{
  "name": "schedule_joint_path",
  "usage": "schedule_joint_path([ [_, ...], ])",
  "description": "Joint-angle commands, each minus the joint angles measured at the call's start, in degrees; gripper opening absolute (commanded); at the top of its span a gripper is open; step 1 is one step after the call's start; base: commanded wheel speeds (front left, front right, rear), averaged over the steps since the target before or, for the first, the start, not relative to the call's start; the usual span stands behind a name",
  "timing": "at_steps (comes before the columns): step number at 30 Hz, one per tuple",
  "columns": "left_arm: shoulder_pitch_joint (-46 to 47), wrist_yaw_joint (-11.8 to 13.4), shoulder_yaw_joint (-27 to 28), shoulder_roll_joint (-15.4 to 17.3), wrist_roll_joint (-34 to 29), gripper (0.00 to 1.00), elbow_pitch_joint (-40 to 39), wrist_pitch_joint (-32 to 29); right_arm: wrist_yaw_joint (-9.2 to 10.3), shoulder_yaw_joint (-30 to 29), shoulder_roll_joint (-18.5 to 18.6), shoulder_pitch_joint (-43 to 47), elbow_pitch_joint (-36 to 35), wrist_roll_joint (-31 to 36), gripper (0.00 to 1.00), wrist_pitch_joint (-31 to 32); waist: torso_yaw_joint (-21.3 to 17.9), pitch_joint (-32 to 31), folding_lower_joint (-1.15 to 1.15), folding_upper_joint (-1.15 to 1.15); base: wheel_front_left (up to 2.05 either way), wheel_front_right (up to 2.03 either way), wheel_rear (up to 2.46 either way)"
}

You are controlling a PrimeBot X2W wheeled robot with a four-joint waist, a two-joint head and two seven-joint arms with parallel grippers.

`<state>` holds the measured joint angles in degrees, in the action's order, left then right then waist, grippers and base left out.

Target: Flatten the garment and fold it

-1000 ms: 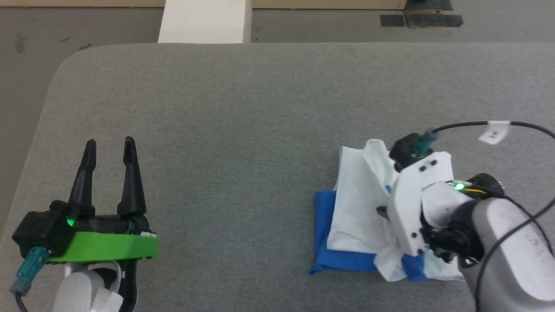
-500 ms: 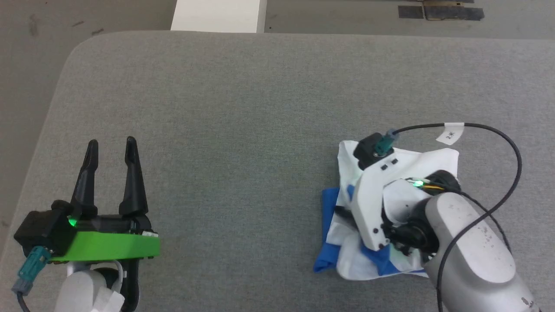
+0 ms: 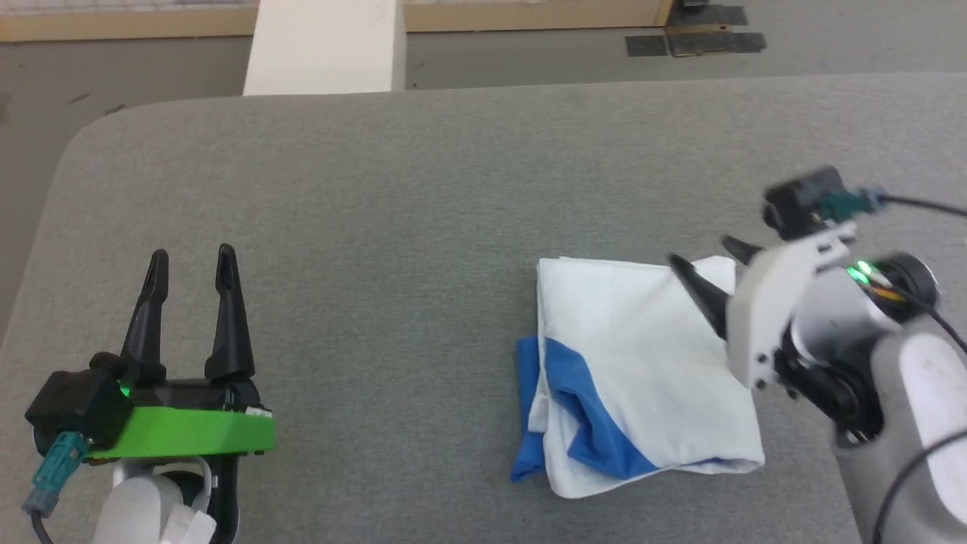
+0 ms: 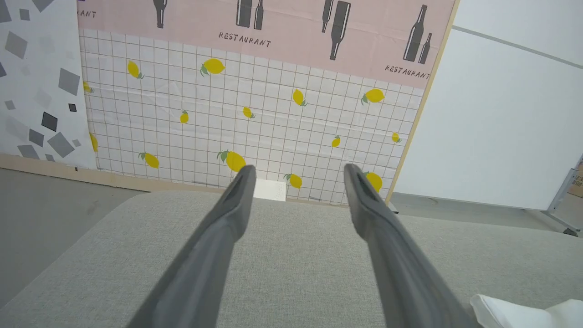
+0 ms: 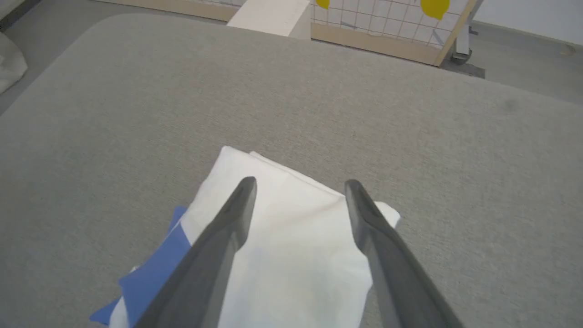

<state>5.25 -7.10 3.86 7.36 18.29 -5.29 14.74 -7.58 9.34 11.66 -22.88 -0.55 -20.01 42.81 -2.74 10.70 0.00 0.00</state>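
The grey fabric-covered worktop (image 3: pixel 423 196) fills most of the head view. The garment (image 3: pixel 642 355) lies on it at lower right of centre, folded into a rough white square with blue cloth showing at its left and bottom edges. The right tool (image 3: pixel 699 251) hovers over the garment's upper right corner, fingers spread and empty. The left tool (image 3: pixel 192 254) sits at lower left, well apart, also spread and holding nothing. A white box (image 3: pixel 325 45) stands beyond the top edge.
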Motion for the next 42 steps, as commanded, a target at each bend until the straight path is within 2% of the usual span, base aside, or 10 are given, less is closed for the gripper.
schedule_joint_path([
  [1, -0.4, -0.3, 0.3, -0.1, -1.4, 1.0, 0.2, 0.3, 0.09, -1.9, -1.0, 2.9, -0.5, 1.7, 1.0, -0.3, -1.6, -0.7, 0.0, 0.0, 0.0, 0.0, 0.0],
  [8, 0.5, 0.1, 1.0, -1.3, -5.2, 1.0, 1.1, 0.3, 0.09, -9.3, -5.8, 12.6, 1.2, 9.0, 1.0, 1.4, -1.7, 0.9, 0.0, 0.0, 0.0, 0.0, 0.0],
  [23, 1.8, -0.2, 0.8, -2.6, -5.0, 1.0, 2.8, 0.3, 0.09, -6.5, -8.1, 11.7, 14.6, 12.0, 1.0, 1.4, 1.2, 2.9, 0.0, 0.0, 0.0, 0.0, 0.0],
  [24, 1.9, -0.2, 0.8, -2.7, -5.0, 1.0, 2.9, 0.3, 0.09, -6.6, -8.1, 11.6, 15.5, 12.0, 0.47, 1.8, 1.3, 2.9, 0.0, 0.0, 0.0, 0.0, 0.0],
  [25, 1.9, -0.2, 0.7, -2.7, -4.9, 1.0, 3.0, 0.3, 0.09, -6.7, -8.0, 11.4, 16.1, 12.0, 0.18, 1.9, 1.4, 2.9, 0.0, 0.0, 0.0, 0.0, 0.0],
  [26, 2.0, -0.2, 0.7, -2.7, -4.9, 1.0, 3.1, 0.3, 0.09, -6.5, -7.7, 11.2, 16.8, 11.9, 0.0, 2.1, 1.5, 2.8, 0.0, 0.0, 0.0, 0.0, 0.0],
  [30, 2.1, -0.3, 0.4, -2.9, -4.7, 1.0, 3.3, 0.3, 0.09, -4.1, -5.4, 9.6, 16.8, 10.6, 0.0, 1.7, 1.6, 2.5, 0.0, 0.0, 0.0, 0.0, 0.0],
  [33, 2.3, -0.3, -0.2, -2.9, -4.6, 1.0, 3.3, 0.3, 0.09, -0.4, -1.9, 8.1, 14.8, 9.3, 0.0, 2.2, 1.4, 2.2, 0.0, 0.0, 0.0, 0.0, 0.0],
  [37, 2.8, -0.3, 0.3, -2.8, -4.4, 1.0, 1.7, 0.3, 0.09, 6.6, 6.2, 6.0, 9.6, 7.2, 0.0, 3.9, -1.1, 3.8, 0.0, 0.0, 0.0, 0.0, 0.0],
  [42, 3.4, -0.3, 0.4, -1.7, -5.0, 1.0, 0.0, 0.3, 0.09, 12.4, 18.4, 1.8, 4.5, 4.4, 0.0, 6.2, -7.7, 7.3, 0.0, 0.0, 0.0, 0.0, 0.0],
])
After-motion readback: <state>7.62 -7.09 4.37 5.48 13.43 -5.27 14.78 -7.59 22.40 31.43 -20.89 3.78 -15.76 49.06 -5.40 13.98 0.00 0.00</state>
